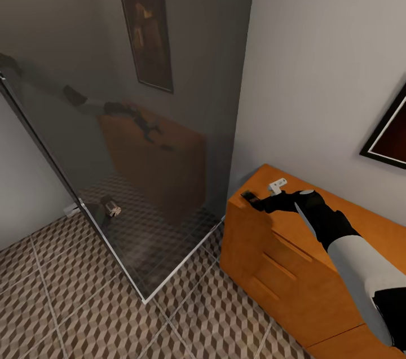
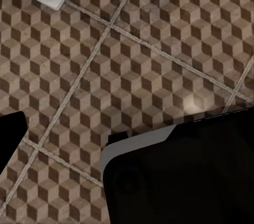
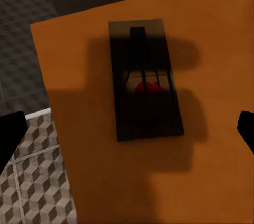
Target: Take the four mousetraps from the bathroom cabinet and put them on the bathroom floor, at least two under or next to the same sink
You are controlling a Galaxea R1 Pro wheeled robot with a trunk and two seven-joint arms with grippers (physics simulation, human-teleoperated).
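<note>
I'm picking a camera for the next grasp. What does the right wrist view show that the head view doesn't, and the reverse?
The right wrist view alone shows detail on the small flat dark mousetrap: dark wire parts and a reddish spot, with the open right hand above it.

The head view alone shows the tall glass shower panel, two framed pictures, the drawer fronts and a second, paler small object on the cabinet top.

Both show the orange-brown wooden cabinet, that mousetrap and the cube-patterned tile floor.

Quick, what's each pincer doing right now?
Left pincer: open, empty.
Right pincer: open, empty, over a mousetrap on the cabinet.
</note>
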